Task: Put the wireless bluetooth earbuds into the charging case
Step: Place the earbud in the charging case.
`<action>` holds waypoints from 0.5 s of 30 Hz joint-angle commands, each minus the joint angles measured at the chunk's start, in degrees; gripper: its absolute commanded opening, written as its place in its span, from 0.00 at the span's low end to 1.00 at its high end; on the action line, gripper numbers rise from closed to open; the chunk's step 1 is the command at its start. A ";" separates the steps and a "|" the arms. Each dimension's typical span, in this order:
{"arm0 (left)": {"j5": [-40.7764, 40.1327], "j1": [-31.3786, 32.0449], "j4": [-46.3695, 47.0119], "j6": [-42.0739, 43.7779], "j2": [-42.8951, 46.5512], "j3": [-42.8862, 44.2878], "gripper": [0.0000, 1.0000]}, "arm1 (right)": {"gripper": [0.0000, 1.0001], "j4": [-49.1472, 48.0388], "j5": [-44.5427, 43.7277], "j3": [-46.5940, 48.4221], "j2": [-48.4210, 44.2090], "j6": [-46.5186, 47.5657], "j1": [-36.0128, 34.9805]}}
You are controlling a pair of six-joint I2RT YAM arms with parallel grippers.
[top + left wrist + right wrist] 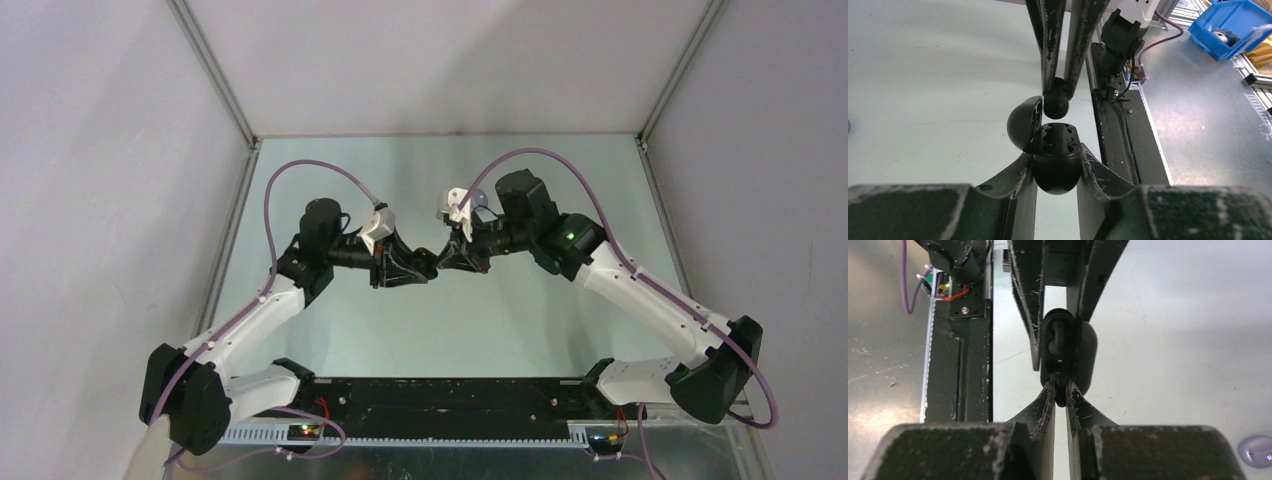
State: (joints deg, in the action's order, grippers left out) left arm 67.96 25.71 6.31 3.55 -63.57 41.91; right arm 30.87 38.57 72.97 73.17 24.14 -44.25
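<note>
Black earbud (1056,106): mid-table, just above the sockets of the open case.
Charging case (1055,160): black, lid swung toward the far side.
Right gripper (1061,389): pinched onto the black earbud.
Left gripper (1055,164): clamped around the charging case.
Purple earbud (1255,451) case: lies on the table (500,330), well apart.

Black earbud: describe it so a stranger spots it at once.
Over the middle of the table, the left end effector holds the open black charging case. The black earbud is the small ball pinched in the right end effector close to it, unlike the pale purple case lying loose.
</note>
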 commanded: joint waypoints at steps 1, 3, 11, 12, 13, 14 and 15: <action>1.70 0.32 2.18 1.25 0.99 0.52 0.00 | 0.12 -3.99 -3.91 -0.42 -0.81 -1.90 -0.19; 1.72 0.36 2.12 1.20 1.10 0.54 0.00 | 0.12 -4.35 -4.01 -0.62 -0.38 -2.07 -0.50; 1.83 0.30 2.08 1.16 1.20 0.54 0.00 | 0.12 -4.24 -3.60 -0.59 1.09 -1.76 -2.00; 1.89 0.30 2.06 1.18 1.23 0.59 0.00 | 0.12 -3.96 -3.35 -0.61 1.14 -1.32 -2.16; 1.85 0.30 2.03 1.21 1.18 0.60 0.00 | 0.12 -3.88 -3.25 -0.63 1.02 -1.08 -2.25; 1.85 0.30 1.99 1.20 1.24 0.61 0.00 | 0.12 -3.60 -3.17 -0.63 0.93 -0.58 -2.27; 1.88 0.30 2.03 1.24 1.29 0.60 0.00 | 0.12 -3.31 -3.33 -0.55 0.58 -0.21 -2.23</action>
State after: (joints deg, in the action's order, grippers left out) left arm 68.03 25.71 6.22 3.55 -63.57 41.91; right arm 28.42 35.16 72.20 74.00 22.61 -45.95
